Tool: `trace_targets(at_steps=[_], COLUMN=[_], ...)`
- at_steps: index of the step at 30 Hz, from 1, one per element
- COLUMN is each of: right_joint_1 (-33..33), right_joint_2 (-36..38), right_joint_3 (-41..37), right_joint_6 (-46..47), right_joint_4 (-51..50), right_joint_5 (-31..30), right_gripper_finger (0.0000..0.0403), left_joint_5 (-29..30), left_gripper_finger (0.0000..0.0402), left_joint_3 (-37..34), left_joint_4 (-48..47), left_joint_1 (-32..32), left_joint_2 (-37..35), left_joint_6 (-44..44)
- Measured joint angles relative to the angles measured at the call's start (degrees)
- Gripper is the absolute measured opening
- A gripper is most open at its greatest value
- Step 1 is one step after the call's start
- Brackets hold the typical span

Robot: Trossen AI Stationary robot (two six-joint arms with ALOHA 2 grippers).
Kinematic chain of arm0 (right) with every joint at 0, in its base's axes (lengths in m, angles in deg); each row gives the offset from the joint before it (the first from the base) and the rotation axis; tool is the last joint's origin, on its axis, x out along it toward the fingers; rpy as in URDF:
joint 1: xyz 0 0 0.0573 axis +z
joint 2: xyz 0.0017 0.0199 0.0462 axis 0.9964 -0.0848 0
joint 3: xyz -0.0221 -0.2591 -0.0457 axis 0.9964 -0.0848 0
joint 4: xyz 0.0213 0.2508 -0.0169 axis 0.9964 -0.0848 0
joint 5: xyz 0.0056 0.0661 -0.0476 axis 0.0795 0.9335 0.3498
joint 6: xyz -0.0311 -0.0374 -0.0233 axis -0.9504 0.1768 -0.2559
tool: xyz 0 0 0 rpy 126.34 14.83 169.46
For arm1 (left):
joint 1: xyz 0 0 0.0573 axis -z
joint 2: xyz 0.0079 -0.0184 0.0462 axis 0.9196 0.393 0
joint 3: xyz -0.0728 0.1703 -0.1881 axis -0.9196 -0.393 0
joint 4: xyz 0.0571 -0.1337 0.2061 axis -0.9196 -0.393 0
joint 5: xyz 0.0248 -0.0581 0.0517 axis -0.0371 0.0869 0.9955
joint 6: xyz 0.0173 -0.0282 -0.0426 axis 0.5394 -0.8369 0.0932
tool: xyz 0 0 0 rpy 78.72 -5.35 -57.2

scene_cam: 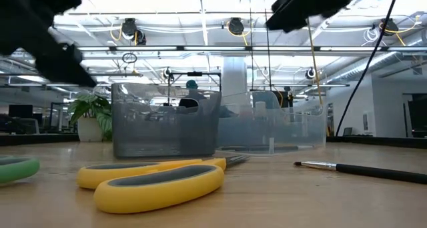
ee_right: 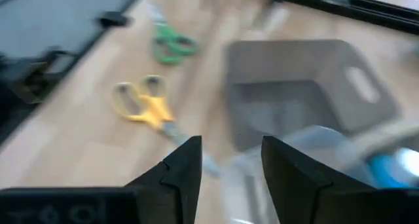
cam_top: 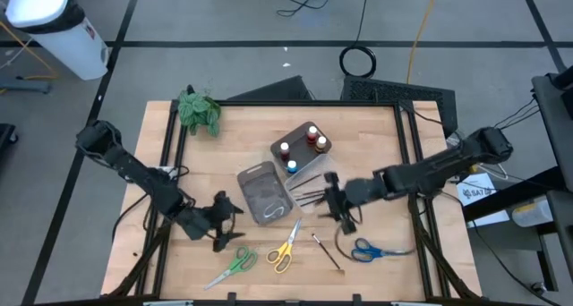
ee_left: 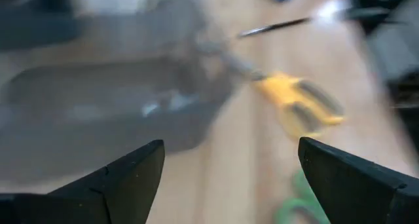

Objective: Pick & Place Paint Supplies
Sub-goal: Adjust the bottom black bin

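Observation:
My left gripper [cam_top: 222,224] [ee_left: 229,145] is open and hovers by the near-left corner of the grey tray [cam_top: 266,193], touching nothing. My right gripper [cam_top: 338,215] [ee_right: 230,145] is part open, just right of several dark-handled brushes [cam_top: 309,197] that lie beside the grey tray. The yellow scissors [cam_top: 285,248] [scene_cam: 153,178], the green scissors [cam_top: 233,265] and the blue scissors [cam_top: 371,250] lie flat near the table's near edge. One loose brush [cam_top: 327,250] [scene_cam: 373,170] lies between the yellow and blue pairs. Small paint bottles [cam_top: 309,140] stand in a dark holder behind the clear tray [cam_top: 313,160].
A green leafy plant [cam_top: 199,111] stands at the far left corner. The grey tray and the clear tray sit side by side mid-table. Bare wood shows at the far right and along the left side. A black frame [cam_top: 421,154] borders the table.

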Motion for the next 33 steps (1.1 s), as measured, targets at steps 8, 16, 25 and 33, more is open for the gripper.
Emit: trace_targets(at_steps=[8,16,25,33], right_joint_1=[10.9,16.5,21.5,22.2], right_joint_2=[0.0,0.0,-6.5,-21.1], right_joint_3=[-5.9,-17.9,-12.0,4.1], right_joint_6=[8.5,18.1,22.4,35.3], right_joint_4=[11.9,37.3,29.5,2.5], right_joint_5=[0.0,-1.1,-10.8,-18.2], right_gripper_finger=[0.0130,0.0132,0.0132,0.0132], left_joint_5=[7.0,7.2,6.9,5.6], left_gripper_finger=[0.0365,0.0365,0.0365,0.0365], left_joint_3=[0.0,0.0,0.0,0.0], left_joint_4=[-4.8,-1.0,1.0,1.3], left_joint_1=[-1.5,-6.7,-11.7,-12.4], left_joint_2=[3.4,3.4,3.4,3.4], left_joint_6=[-10.8,-8.8,-7.7,-8.0])
